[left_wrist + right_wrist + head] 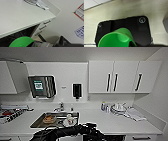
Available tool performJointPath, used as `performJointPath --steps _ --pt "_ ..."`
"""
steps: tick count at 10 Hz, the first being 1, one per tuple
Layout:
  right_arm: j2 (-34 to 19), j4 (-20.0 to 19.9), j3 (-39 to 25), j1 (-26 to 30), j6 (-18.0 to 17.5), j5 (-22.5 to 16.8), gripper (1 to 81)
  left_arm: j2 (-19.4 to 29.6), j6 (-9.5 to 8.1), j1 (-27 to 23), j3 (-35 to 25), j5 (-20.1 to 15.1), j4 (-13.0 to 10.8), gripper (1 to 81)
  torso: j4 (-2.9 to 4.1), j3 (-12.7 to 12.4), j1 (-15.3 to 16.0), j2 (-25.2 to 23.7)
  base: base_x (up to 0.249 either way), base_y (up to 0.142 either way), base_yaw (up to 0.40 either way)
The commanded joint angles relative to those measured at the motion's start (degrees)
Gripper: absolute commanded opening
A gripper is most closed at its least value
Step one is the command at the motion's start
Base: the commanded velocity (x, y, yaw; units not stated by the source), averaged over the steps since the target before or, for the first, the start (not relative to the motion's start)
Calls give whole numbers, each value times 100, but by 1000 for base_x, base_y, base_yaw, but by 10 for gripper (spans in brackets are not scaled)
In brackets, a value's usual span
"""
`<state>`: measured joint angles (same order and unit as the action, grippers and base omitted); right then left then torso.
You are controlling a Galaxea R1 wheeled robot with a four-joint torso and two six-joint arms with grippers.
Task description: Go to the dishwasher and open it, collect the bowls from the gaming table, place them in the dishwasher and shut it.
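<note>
In the left wrist view a bright green bowl (21,42) sits right at my left gripper (34,44), which is shut on it, in front of the dishwasher (17,35). The dishwasher's dark inside with racks gapes under the white counter (18,16). The head view has my left arm (67,132) reaching across low toward that dark opening (113,137). In the right wrist view, my right gripper (133,44) is shut on another green bowl (117,39), held mouth-up above the robot's dark base plate. The gaming table is out of view.
Behind the arm is a steel sink (40,120) holding dishes. A rack with crockery (118,108) and a cloth stand at the counter's right end. White wall cabinets (113,77) hang above. Drawer handles (43,26) and a side wall lie just past the dishwasher.
</note>
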<state>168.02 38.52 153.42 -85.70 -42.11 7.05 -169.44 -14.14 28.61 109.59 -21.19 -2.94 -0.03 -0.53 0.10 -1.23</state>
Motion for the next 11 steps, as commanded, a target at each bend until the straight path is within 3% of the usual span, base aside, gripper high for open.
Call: performJointPath --steps 1,6,9,11 --pt "-38 24 12 365 -8 -177 10 -12 17 -897 -139 -87 -14 811 0 0 0 0 0 0 0" --pt "-65 24 12 347 -8 -177 10 321 43 -458 -358 -166 13 811 0 0 0 0 0 0 0" --pt "-196 24 -24 338 -17 -28 10 1604 113 262 -1668 -158 -321 811 0 2 0 0 0 0 0" --pt "-441 6 -189 312 -43 252 10 2306 122 1052 -2064 -61 -706 811 0 0 0 0 0 0 0"
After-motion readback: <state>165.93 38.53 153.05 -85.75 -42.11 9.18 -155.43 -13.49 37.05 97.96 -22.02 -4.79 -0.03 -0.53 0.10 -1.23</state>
